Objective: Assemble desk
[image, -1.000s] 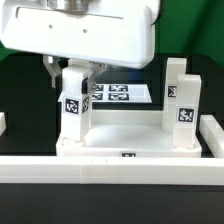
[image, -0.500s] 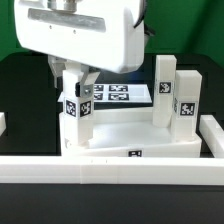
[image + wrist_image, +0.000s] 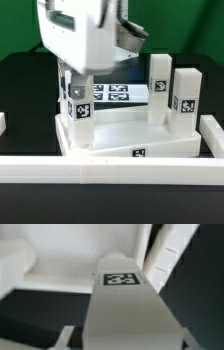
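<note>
desk tabletop [image 3: 125, 138] lies flat on the black surface [image 3: 25, 85], slightly skewed, its rim just behind the long white border bar [image 3: 110, 168] that runs along the surface's near edge. four legs stand upright at the tabletop's corners. one leg [image 3: 79, 103] stands at the near corner toward the exterior view's left, directly under the arm, with a tag on its face, and another behind it. two more legs [image 3: 185, 100] [image 3: 159, 85] stand at the corners toward the exterior view's right, each tagged. the fingers [image 3: 74, 78] pinch the upper end of the near left-hand leg; the jaws stand partly apart with the leg between them. in the wrist view that leg [image 3: 122, 308] fills the frame, tag on its face, running toward the white tabletop [image 3: 55, 277]. the marker board [image 3: 115, 95] lies flat on the surface behind the tabletop. a short white bar [image 3: 212, 135] borders the surface's edge at the exterior view's right.
</note>
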Controlling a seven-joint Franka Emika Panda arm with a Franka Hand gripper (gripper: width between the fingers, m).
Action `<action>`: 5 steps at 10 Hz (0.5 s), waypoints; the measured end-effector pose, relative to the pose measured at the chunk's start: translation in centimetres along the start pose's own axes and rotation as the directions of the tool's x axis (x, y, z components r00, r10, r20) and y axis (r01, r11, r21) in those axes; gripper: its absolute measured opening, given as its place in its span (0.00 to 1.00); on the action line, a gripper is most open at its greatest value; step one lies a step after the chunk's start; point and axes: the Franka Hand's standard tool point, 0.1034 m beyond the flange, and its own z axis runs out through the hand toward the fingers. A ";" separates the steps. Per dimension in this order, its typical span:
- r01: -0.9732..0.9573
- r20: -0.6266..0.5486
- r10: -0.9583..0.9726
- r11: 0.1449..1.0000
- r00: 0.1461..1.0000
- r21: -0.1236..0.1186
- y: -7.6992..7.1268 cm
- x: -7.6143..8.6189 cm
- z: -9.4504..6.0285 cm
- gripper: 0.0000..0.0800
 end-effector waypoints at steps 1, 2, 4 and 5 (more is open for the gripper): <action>-0.141 0.017 0.141 0.990 0.990 0.019 0.2 0.2 0.1 0.36; -0.261 0.022 0.261 0.965 0.965 0.016 0.3 0.1 0.1 0.36; -0.467 0.027 0.467 0.884 0.884 0.015 0.2 -0.1 0.1 0.36; -0.536 0.035 0.536 0.844 0.844 0.013 0.2 -0.2 0.1 0.36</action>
